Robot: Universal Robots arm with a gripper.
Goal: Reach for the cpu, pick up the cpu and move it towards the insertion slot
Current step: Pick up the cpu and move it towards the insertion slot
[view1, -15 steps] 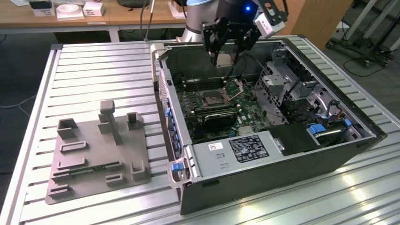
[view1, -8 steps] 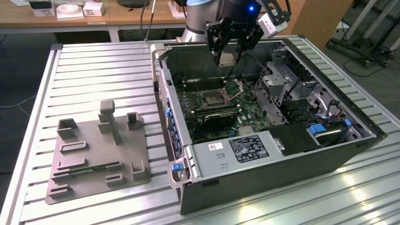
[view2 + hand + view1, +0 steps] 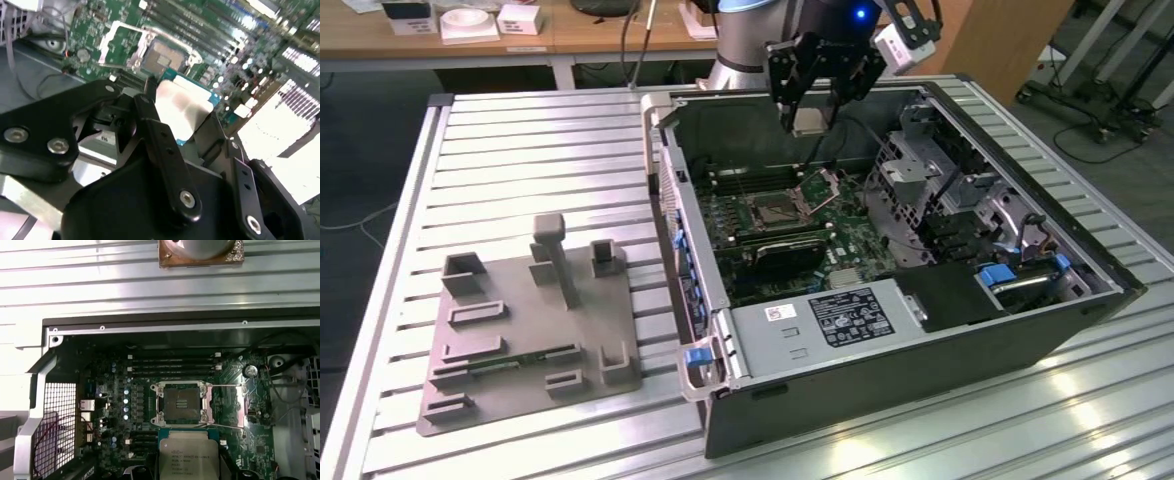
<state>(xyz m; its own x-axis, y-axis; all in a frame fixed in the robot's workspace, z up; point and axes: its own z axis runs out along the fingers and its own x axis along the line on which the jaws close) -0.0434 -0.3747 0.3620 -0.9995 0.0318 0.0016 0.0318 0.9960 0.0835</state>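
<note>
The jaws [image 3: 810, 118] stood closed on the cpu [image 3: 810, 122], one black finger [image 3: 160, 145] pressing each of two opposite edges, so that the chip hung clear of every surface. In the exterior view the jaws hovered above the open computer case [image 3: 881, 330], over its far end, with the chip's pale top showing between the finger ends. In the second wrist view the cpu [image 3: 182, 107] appeared as a bright square with a blue-green rim, held flat between the black linkages. In the first wrist view the cpu [image 3: 188, 455] showed its silvery-grey top and lay just beside the insertion slot [image 3: 182, 405], not yet over it.

The insertion slot [image 3: 781, 208] sat in the green motherboard [image 3: 847, 240] on the floor of the case. Its silvery frame surrounded a dark centre, and its hinged flap [image 3: 827, 185] stood raised on the side towards the exterior view's right. In the second wrist view the insertion slot [image 3: 165, 57] lay beyond the chip, with its flap [image 3: 122, 42] swung open beside it. Long narrow memory slots [image 3: 172, 365] ran in parallel rows just past the socket.

The case rested on a ribbed metal desk [image 3: 520, 150]. On the exterior view's left, well apart from the case, a grey plastic tray [image 3: 527, 325] with upright blocks lay on the same desk.
</note>
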